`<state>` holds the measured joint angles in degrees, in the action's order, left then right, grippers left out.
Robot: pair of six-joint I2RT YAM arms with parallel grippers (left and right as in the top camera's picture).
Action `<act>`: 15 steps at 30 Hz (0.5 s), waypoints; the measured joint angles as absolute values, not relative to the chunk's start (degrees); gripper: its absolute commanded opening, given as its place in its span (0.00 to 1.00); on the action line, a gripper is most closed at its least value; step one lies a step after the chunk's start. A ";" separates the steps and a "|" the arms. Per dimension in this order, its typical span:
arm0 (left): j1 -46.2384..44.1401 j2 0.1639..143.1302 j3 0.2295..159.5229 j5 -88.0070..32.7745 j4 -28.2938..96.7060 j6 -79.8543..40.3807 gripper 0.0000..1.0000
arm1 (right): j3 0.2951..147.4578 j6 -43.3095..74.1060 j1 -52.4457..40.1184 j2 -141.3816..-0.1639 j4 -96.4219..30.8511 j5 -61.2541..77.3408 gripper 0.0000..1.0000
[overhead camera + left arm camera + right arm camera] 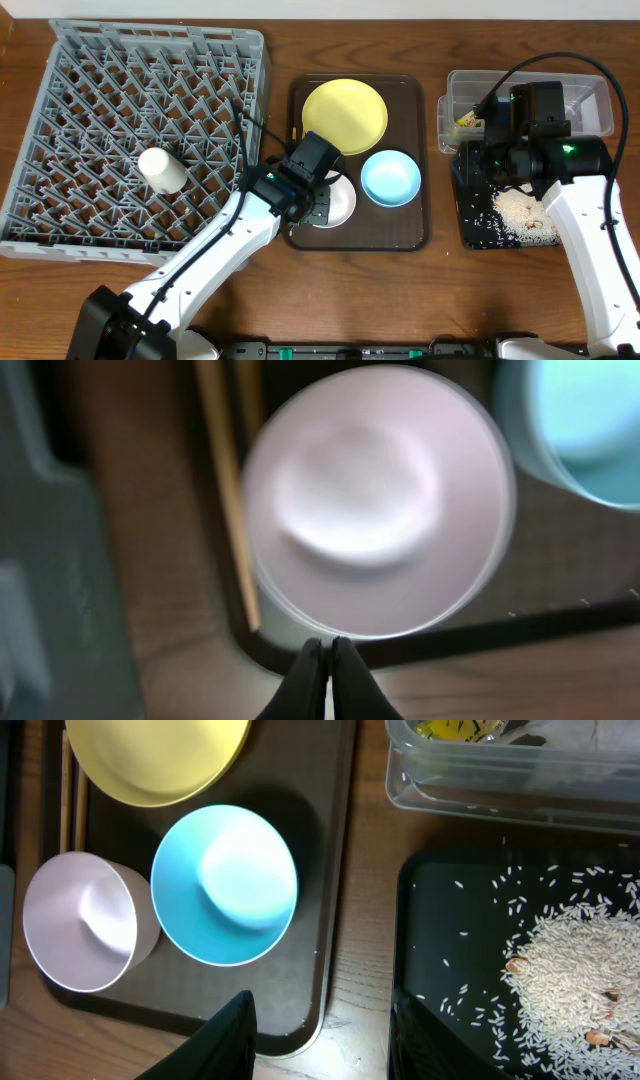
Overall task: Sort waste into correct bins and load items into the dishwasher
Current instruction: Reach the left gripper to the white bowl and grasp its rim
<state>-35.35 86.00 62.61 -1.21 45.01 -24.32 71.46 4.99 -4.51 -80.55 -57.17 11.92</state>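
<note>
While left gripper (328, 660) sat pinched shut, empty, just beside the whitish-pink bowl (375, 500) on the brown tray (560, 625), right gripper (320, 1055) hung part-open, empty, near the rice-strewn black tray (450, 920).

White arms (215, 245) w/ blk joints (545, 158) + cables (560, 58); left claw (327, 670) prob. blk.

Left arm (215, 245) stretched diagonally from near-left base toward centre; white links, black wrist angled downward. Left claw (328, 660) pointed down, fingertips pressed together, nothing pinched between them. Right arm (585, 235) raised from near-right base, bent leftward at black wrist. Right claw (322, 1050) pointed down, jaws held apart, nothing gripped; two dark fingers (228, 1038) clearly seen at lower edge of wrist view.
</note>
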 measured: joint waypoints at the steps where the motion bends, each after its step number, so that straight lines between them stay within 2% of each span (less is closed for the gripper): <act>1: -35.35 86.00 62.61 0.27 46.30 -27.83 0.06 | 71.46 4.99 -4.51 -80.55 -57.21 11.92 0.42; 6: -35.35 86.00 62.61 5.96 48.27 -36.18 0.06 | 71.46 5.02 -4.51 -80.55 -57.36 11.92 0.41; 15: -35.38 86.00 62.61 8.58 48.49 -39.24 0.06 | 71.46 5.15 -4.51 -80.55 -58.02 11.92 0.41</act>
